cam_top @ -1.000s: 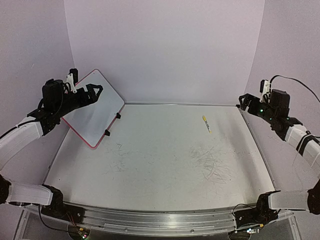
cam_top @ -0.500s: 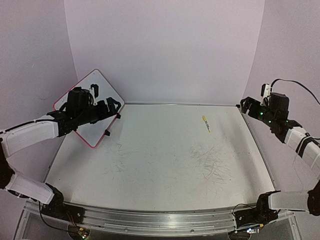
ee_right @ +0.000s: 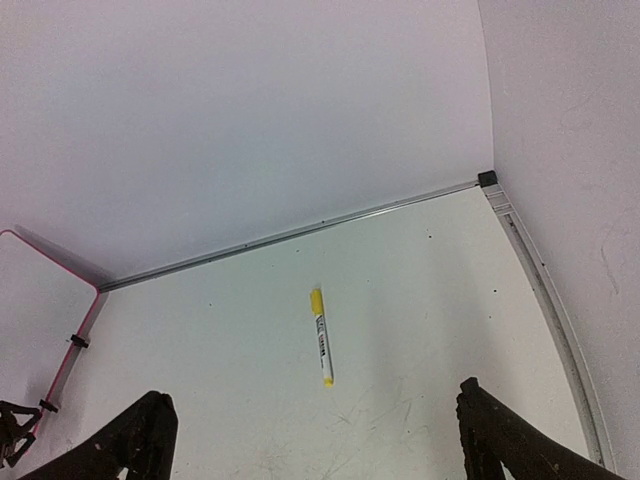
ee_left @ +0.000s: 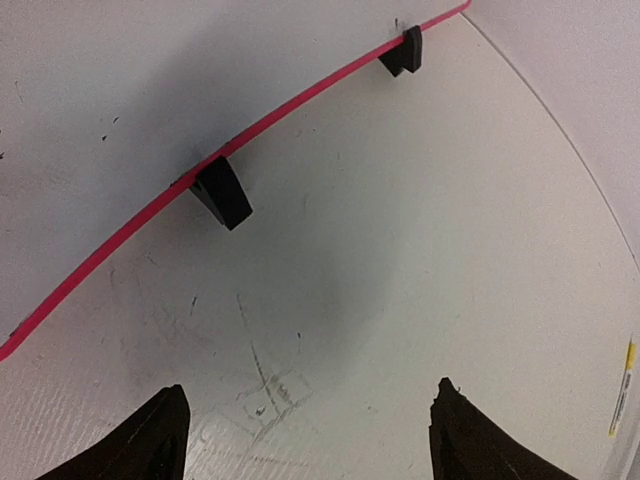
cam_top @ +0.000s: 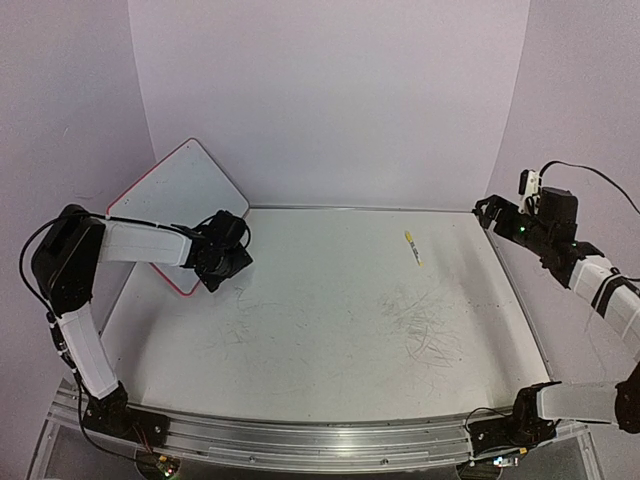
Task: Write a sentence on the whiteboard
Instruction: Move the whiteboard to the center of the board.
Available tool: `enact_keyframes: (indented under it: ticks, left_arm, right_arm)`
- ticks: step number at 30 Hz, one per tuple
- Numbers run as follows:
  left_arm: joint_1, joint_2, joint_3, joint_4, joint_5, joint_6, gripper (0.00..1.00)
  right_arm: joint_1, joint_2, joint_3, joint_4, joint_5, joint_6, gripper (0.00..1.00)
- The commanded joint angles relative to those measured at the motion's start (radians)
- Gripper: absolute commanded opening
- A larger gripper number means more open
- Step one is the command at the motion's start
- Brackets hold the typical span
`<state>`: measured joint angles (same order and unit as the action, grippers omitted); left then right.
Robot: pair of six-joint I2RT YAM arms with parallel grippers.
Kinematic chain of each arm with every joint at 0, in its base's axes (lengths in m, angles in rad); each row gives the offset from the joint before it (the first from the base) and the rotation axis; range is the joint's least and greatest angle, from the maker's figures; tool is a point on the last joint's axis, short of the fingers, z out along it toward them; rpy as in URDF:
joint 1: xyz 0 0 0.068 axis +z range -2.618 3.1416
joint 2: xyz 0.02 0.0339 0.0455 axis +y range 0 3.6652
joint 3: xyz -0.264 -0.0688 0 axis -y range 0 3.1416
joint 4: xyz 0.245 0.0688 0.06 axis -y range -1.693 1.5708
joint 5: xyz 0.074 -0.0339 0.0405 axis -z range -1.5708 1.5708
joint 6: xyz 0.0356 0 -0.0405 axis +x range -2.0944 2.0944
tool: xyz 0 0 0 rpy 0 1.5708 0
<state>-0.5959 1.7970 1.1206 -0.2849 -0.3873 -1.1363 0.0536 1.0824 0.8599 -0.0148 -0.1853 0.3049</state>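
Note:
The whiteboard [cam_top: 170, 195], white with a red-pink rim, stands tilted against the left wall at the back left on two black clip feet [ee_left: 222, 192]. No sentence shows on its face; the sentence is out of view. My left gripper [cam_top: 230, 262] hangs low over the table just in front of the board's lower edge, open and empty [ee_left: 307, 400], with the rim [ee_left: 300, 100] ahead of it. A yellow-capped marker [cam_top: 413, 248] lies on the table at the back right. My right gripper [cam_top: 483, 212] is raised at the far right, open, with the marker [ee_right: 321, 350] below it.
Grey scribble marks [cam_top: 425, 330] cover the table's right half, with fainter ones [cam_top: 240, 310] near the left gripper. A metal rail [cam_top: 350, 208] runs along the back edge and another [cam_top: 525, 300] down the right side. Walls close in on three sides.
My left arm has swung from high beside the whiteboard down and right to the table by the board's lower foot. The right arm has barely shifted.

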Motion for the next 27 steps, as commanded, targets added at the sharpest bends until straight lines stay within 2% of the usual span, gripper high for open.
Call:
enact_keyframes:
  ticks: [1,11,15,21,27]
  left_arm:
    - [-0.013,0.098,0.093,-0.067,-0.166,-0.194,0.77]
    - [-0.01,0.351,0.315,-0.15,-0.352,-0.23,0.62]
    - [0.008,0.373,0.327,-0.169,-0.361,-0.245,0.6]
    - [0.044,0.389,0.331,-0.17,-0.353,-0.253,0.46]
    - [0.06,0.392,0.342,-0.171,-0.37,-0.259,0.43]
  right_arm:
    - [-0.002,-0.04,-0.028,0.03,-0.029,0.021,0.98]
    - [-0.002,-0.095,-0.058,0.044,-0.04,0.022,0.98]
    - [-0.002,-0.109,-0.071,0.046,-0.047,0.03,0.98]
    - [-0.003,-0.107,-0.085,0.063,-0.057,0.041,0.98]
    - [-0.003,-0.096,-0.085,0.073,-0.063,0.048,0.98]
